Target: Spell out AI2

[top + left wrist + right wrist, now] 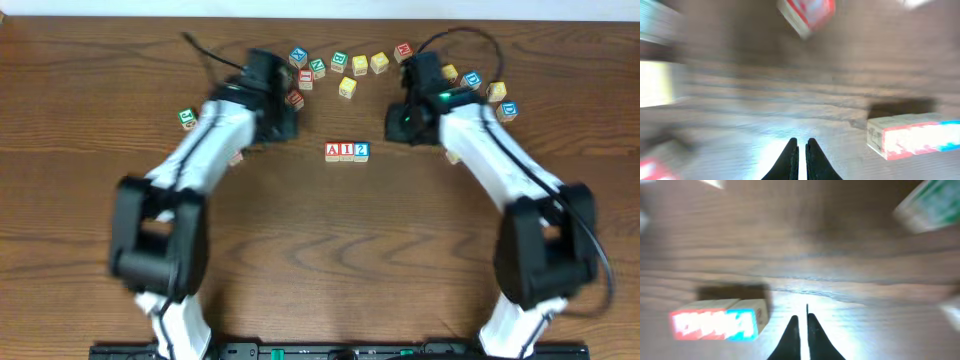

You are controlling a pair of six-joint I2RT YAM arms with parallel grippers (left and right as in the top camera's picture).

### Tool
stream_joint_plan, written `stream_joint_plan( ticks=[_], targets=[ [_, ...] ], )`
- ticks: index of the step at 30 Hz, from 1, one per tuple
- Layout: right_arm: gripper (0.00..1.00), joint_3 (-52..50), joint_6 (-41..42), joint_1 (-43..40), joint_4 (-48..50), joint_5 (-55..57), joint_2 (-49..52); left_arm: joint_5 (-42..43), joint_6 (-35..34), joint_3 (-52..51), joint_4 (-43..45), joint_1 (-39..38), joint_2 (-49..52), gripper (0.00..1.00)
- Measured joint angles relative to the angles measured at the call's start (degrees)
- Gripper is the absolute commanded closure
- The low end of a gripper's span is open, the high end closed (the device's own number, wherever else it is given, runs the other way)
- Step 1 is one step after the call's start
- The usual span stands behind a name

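Note:
Three letter blocks stand in a touching row at the table's middle: a red A (332, 151), a red I (346, 151) and a blue 2 (361, 151). The row shows blurred in the left wrist view (912, 137) and in the right wrist view (717, 320). My left gripper (285, 125) is shut and empty, up and left of the row; its fingertips (801, 145) are over bare wood. My right gripper (402, 125) is shut and empty, up and right of the row; its fingertips (801, 320) are just right of the 2 block.
Several loose letter blocks lie in an arc along the back, such as a yellow one (347, 87), a green one (338, 61) and a red one (403, 50). A green block (187, 118) lies at the far left. More blocks (508, 110) lie at the right.

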Motion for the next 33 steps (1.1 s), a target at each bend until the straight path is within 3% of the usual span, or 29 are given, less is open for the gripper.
stream_joint_plan(
  ticks=[2,4,7,8,9,11,13,14,15,25,33],
  targets=[
    [0.86,0.0,-2.0,-0.9,-2.2,0.0,-5.1,0.0,0.4,0.0,-1.1,2.7,-6.7,0.92],
    [0.81,0.0,-3.4,-1.6,-4.5,0.1,-9.9,0.0,0.8,0.0,-2.0,5.3,-13.2,0.76],
    [0.71,0.0,-5.3,-2.0,-9.1,0.2,-17.2,0.0,0.7,0.0,-4.1,8.8,-22.1,0.67],
    [0.64,0.0,-5.9,-2.0,-10.4,0.2,-19.5,0.0,0.7,0.0,-4.9,9.7,-24.6,0.43],
    [0.58,0.0,-6.1,-2.0,-11.5,0.2,-21.4,0.0,1.0,0.0,-5.5,10.3,-26.2,0.02],
    [0.48,0.0,-6.7,-2.0,-13.7,0.2,-25.6,0.0,0.8,0.0,-6.8,11.3,-29.2,0.03],
    [0.31,0.0,-7.1,-2.0,-15.4,0.2,-28.9,0.0,0.7,0.0,-7.7,12.0,-31.0,0.03],
    [0.19,0.0,-7.2,-2.0,-16.2,0.2,-31.1,0.0,0.7,0.0,-7.8,12.3,-31.7,0.02],
    [0.01,0.0,-7.5,-2.0,-16.8,0.2,-33.0,0.0,0.8,0.0,-7.9,12.5,-32.2,0.02],
    [0.01,0.0,-7.7,-2.0,-21.1,-0.7,-53.9,0.0,0.8,0.0,-8.1,12.5,-33.6,0.02],
    [0.01,0.0,-8.2,-2.0,-25.4,-1.5,-63.7,0.0,0.8,0.0,-8.2,12.5,-33.6,0.02]
  ],
)
